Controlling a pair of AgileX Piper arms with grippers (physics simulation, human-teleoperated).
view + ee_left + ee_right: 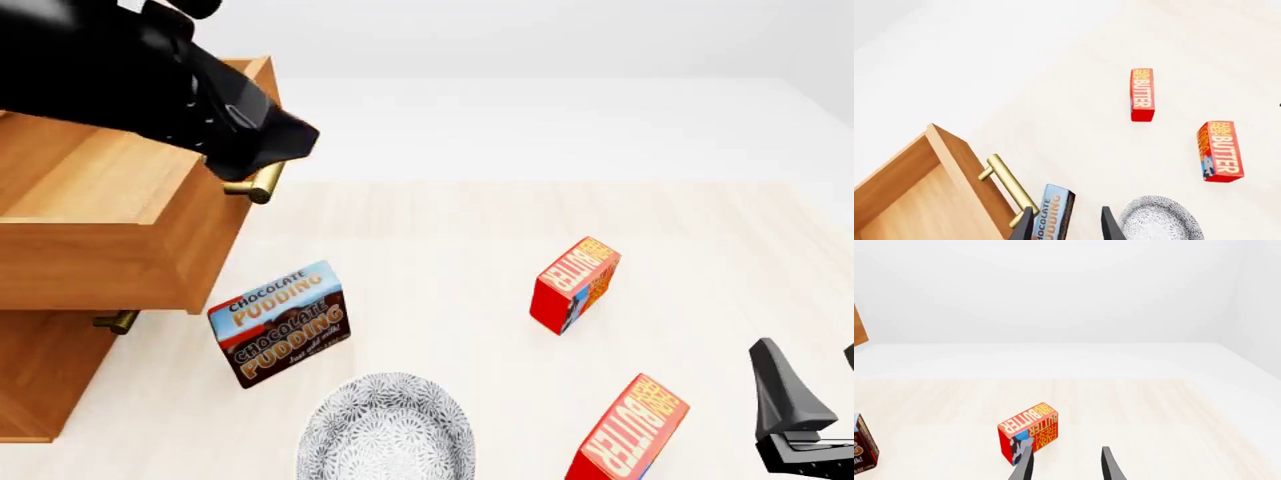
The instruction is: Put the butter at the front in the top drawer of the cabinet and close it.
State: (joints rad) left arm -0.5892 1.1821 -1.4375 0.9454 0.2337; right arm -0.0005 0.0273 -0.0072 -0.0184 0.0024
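The butter at the front (627, 432) lies on the table near the front edge, right of centre, and it also shows in the left wrist view (1221, 151). The top drawer (120, 200) of the cabinet (40, 380) stands pulled out, its visible floor (914, 195) bare wood. My left gripper (274, 150) hovers open over the drawer's brass handle (1006, 187), its own midpoint (1067, 227) holding nothing. At the front right my right gripper (811, 385) is open and empty (1066, 467), just right of the front butter and apart from it.
A second, look-alike butter box (577, 285) sits farther back (1142, 95) (1027, 437). A chocolate pudding box (280, 322) stands by the cabinet. A patterned grey plate (387, 428) lies at the front. The lower drawer's handle (118, 322) shows under the open drawer.
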